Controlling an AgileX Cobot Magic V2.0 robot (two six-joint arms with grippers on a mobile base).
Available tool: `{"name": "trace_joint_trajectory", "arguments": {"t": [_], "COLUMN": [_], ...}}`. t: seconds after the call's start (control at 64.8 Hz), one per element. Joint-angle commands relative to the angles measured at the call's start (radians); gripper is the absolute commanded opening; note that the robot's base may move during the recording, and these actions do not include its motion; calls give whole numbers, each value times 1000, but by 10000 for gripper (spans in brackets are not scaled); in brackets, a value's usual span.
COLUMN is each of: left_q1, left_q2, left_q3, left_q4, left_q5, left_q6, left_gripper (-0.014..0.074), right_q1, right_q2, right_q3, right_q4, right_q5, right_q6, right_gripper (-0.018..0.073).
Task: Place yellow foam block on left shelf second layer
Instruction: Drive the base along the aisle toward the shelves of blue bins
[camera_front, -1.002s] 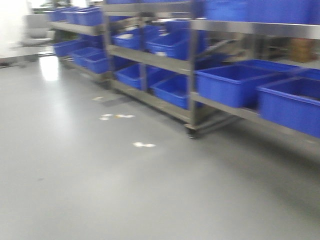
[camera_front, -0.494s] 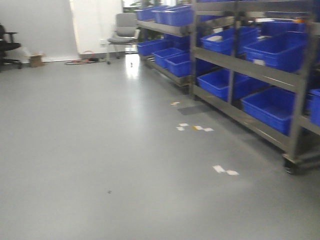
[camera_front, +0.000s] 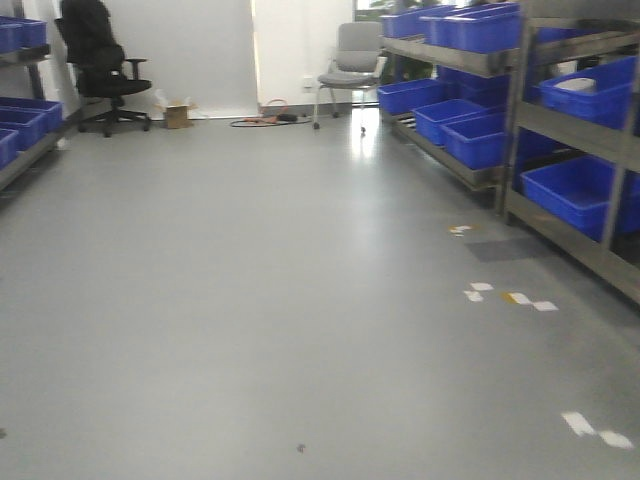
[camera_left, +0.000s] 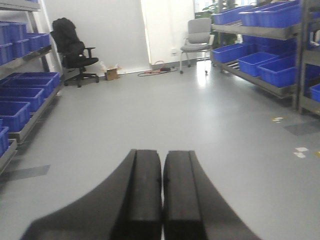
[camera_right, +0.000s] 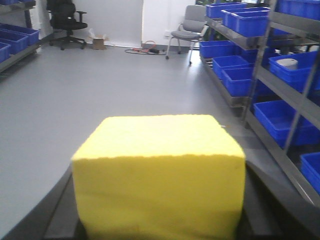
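The right gripper (camera_right: 160, 212) clamps the yellow foam block (camera_right: 159, 170) between its black fingers, above the grey floor (camera_right: 100, 75) and well short of the grey chair (camera_right: 184, 27). The left gripper (camera_left: 162, 167) is closed on nothing, its fingers touching. Blue bins (camera_right: 235, 80) fill the shelves (camera_right: 290, 95) to the right of the chair.

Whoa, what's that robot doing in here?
It's holding a yellow foam block, clamped in its right gripper. Its left gripper is shut with nothing in it. The robot is out on the gray floor between racks of blue bins, and the block isn't on the left shelf yet.
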Motion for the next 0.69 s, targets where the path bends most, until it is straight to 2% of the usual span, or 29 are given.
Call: {"name": "trace_joint_trajectory", "arguments": {"t": [0.0,0.679], "left_q1": [-1,-1], "left_q2": [-19,-19], "left_q3": [23,23], "left_q4": [-6,-6], "left_q5": [-81,-81], "left_q6": [-5,-5], "left_gripper": [136,136], "right_q1": [-5,-5], "right_q2": [7,7], "right_q3": [-32,-32], "right_q4": [-7,-7], "right_q5": [-88,-88], "right_q6": [-6,-6], "right_gripper": [463,463]}}
